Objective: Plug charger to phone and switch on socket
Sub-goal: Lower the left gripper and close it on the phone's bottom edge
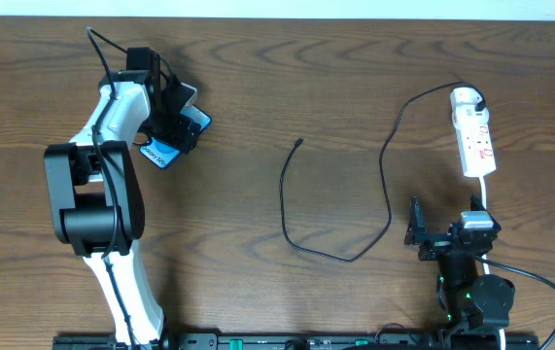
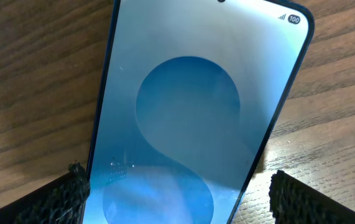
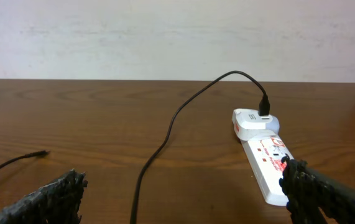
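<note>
Nothing done: charger (image 1: 387, 194) tip loose mid-table, well apart from phone (image 2: 189, 112); socket (image 1: 476, 141) untouched; left gripper (image 1: 173, 119), right gripper (image 1: 418, 233) agape, empty.

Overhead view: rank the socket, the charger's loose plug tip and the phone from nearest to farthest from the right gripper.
1. socket: far right, just ahead of the right gripper.
2. charger's plug tip: mid-table, off to the gripper's left.
3. phone: far left of the table.
</note>
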`<action>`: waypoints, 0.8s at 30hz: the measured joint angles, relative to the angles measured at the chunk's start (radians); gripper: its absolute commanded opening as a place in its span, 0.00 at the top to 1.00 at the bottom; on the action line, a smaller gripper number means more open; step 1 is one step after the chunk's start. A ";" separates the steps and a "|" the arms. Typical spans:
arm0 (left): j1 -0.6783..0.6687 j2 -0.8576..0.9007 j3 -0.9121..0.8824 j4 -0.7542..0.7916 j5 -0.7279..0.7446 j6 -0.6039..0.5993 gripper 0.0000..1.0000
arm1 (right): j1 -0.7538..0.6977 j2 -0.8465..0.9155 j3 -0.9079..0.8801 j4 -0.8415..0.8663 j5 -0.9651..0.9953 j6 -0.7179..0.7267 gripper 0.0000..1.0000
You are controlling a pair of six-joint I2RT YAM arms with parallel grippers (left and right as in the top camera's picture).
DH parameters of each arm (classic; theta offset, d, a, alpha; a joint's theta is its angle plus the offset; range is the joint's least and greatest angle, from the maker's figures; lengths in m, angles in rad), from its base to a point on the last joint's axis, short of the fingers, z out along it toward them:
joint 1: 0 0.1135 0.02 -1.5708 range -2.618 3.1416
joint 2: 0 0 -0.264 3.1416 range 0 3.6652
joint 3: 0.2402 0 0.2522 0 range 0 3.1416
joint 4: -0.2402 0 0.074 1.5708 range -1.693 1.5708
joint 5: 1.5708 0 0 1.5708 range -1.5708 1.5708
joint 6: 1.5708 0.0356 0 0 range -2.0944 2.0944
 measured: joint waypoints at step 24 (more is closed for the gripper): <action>-0.026 0.029 0.022 -0.089 -0.021 -0.007 0.08 | 0.000 0.000 0.000 0.000 0.000 0.000 0.01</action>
